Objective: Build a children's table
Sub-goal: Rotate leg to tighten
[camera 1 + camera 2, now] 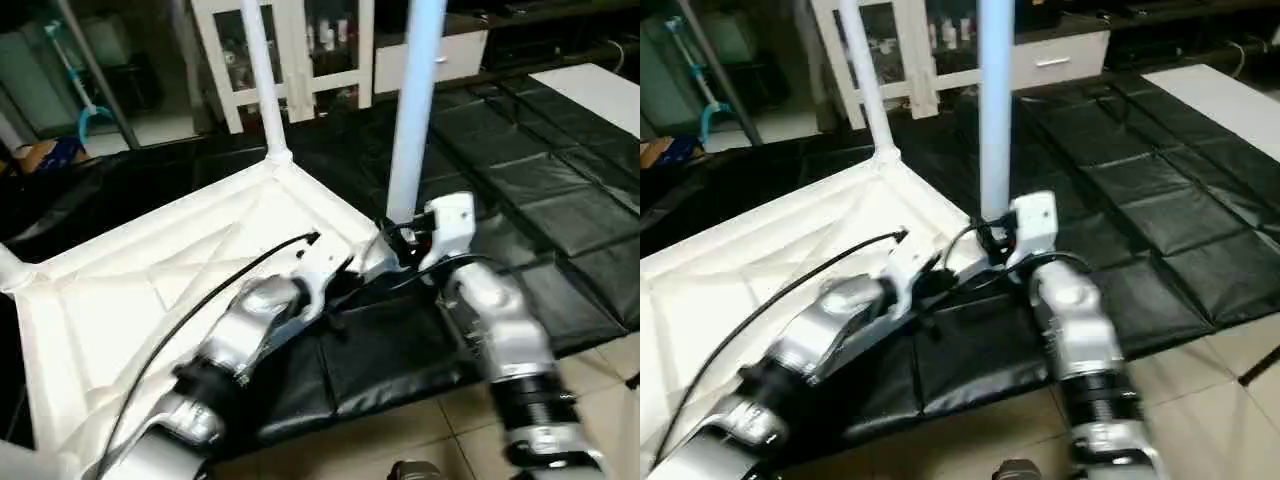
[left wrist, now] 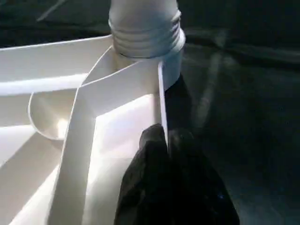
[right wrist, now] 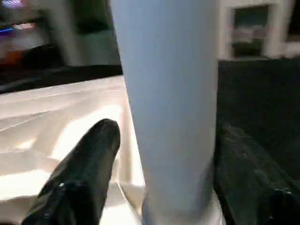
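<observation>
The children's table lies upside down on black mats, its white ribbed tabletop [image 1: 150, 290] facing up. One white leg [image 1: 262, 80] stands upright in the far corner socket. A second leg [image 1: 415, 110] stands in the near right corner socket [image 2: 145, 42]. My left gripper [image 2: 164, 140] is shut on the tabletop's thin rim just beside that socket. My right gripper [image 3: 168, 131] straddles the base of the second leg, with one black finger [image 3: 89, 159] on each side. A slight gap shows beside that finger.
A white glass-door cabinet [image 1: 300, 50] stands behind the mats [image 1: 560, 200]. A white board [image 1: 600, 90] lies at the far right. Tiled floor [image 1: 450, 420] runs along the near side. A black cable [image 1: 200, 300] runs along my left forearm over the tabletop.
</observation>
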Robot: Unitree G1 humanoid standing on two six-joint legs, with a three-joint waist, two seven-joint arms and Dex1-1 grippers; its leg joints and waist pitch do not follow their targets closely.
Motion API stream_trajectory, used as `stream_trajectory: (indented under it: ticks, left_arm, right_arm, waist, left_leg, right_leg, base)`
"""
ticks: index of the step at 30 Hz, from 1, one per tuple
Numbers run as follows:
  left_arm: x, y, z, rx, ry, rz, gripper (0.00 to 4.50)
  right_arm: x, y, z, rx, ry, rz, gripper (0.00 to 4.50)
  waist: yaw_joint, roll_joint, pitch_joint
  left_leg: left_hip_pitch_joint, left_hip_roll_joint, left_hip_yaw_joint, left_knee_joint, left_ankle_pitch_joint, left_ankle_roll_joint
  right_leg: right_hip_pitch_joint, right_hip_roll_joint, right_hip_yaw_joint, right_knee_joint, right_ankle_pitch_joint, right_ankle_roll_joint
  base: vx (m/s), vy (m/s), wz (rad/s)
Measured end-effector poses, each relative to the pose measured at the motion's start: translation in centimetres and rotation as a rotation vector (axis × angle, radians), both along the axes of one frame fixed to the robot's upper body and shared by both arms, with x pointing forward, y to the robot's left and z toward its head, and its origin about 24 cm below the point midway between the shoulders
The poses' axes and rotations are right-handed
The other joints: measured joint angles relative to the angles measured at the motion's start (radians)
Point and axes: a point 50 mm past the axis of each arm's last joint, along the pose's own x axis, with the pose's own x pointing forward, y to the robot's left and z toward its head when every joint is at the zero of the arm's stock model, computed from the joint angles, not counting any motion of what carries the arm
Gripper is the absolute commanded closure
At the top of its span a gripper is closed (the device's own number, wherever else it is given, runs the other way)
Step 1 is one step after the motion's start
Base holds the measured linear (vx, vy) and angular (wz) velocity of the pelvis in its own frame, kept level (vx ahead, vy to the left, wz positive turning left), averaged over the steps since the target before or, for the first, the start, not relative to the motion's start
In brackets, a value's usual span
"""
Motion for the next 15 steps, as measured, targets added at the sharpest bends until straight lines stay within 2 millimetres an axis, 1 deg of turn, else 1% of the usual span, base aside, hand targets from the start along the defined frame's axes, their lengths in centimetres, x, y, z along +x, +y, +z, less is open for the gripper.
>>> stream_trajectory:
  ticks: [1,3,4,5,6,8,12,14,15]
  left_arm:
    - [-0.2,0.1,0.0,-0.002,0.002,-0.020,4.50]
    - [-0.8,0.3,0.0,-0.011,0.017,-0.083,4.50]
    - [-1.2,0.5,0.0,-0.017,0.026,-0.116,4.50]
    - [-1.3,0.5,0.0,-0.015,0.030,-0.136,4.50]
    - [-1.6,0.6,0.0,-0.014,0.033,-0.170,4.50]
    - [-1.9,0.8,0.1,-0.012,0.042,-0.207,4.50]
    - [-2.2,1.3,0.0,-0.011,0.050,-0.233,4.50]
    - [-2.3,1.4,0.0,-0.011,0.054,-0.245,4.50]
    - [-2.3,1.5,0.0,-0.008,0.055,-0.246,4.50]
  right_arm:
    - [-0.1,-0.6,0.4,-0.021,-0.013,0.027,0.96]
    - [-0.5,-1.1,0.9,-0.103,-0.021,0.151,0.92]
    - [-0.8,-1.7,0.9,-0.136,-0.016,0.197,0.92]
    - [-1.0,-2.1,0.9,-0.161,-0.007,0.223,0.92]
    - [-1.5,-3.0,0.6,-0.196,0.018,0.258,0.92]
    - [-2.4,-4.2,0.0,-0.247,0.073,0.341,0.92]
    - [-3.7,-5.8,-0.6,-0.305,0.170,0.457,0.92]
    - [-4.3,-6.6,-0.8,-0.324,0.207,0.490,0.92]
    - [-4.3,-6.6,-0.8,-0.325,0.211,0.499,0.92]
  waist:
    - [0.002,0.000,0.000]
    - [0.012,0.001,0.000]
    - [0.019,0.000,0.000]
    - [0.024,0.000,0.000]
    - [0.036,0.000,0.000]
    - [0.047,0.000,0.000]
    - [0.056,0.000,0.000]
    - [0.063,0.000,0.000]
    - [0.063,0.000,0.000]
  left_leg:
    - [0.000,0.000,0.000,0.000,0.000,0.000]
    - [0.000,0.000,0.000,0.000,0.000,0.000]
    - [0.000,0.000,0.000,0.000,0.000,0.000]
    - [0.000,0.000,0.001,0.000,0.000,0.000]
    - [0.000,0.000,0.002,0.000,0.000,0.000]
    - [-0.001,0.000,0.005,0.000,0.000,0.000]
    - [0.000,0.000,0.006,0.001,0.000,0.000]
    - [0.001,0.000,0.008,0.001,0.000,0.000]
    - [0.002,0.000,0.008,0.001,0.000,0.000]
  right_leg:
    - [0.000,0.000,0.000,0.000,0.000,0.000]
    - [0.001,0.000,0.000,0.001,0.000,0.000]
    - [0.001,0.000,0.001,0.001,0.000,0.000]
    - [0.002,0.000,0.002,0.002,0.000,0.000]
    - [0.002,0.001,0.005,0.002,0.000,0.000]
    - [0.002,0.001,0.008,0.002,0.000,0.000]
    - [0.002,0.001,0.010,0.002,0.000,-0.001]
    - [0.001,0.001,0.011,0.002,0.001,-0.001]
    - [0.001,0.001,0.012,0.003,0.001,-0.001]
  base:
    - [0.000,0.000,0.00]
    - [0.000,0.000,0.00]
    - [0.000,0.000,0.00]
    - [0.000,0.000,0.00]
    - [0.000,0.000,0.00]
    - [0.000,0.000,0.00]
    - [0.000,0.000,0.00]
    - [0.000,0.000,0.00]
    - [0.000,0.000,0.00]
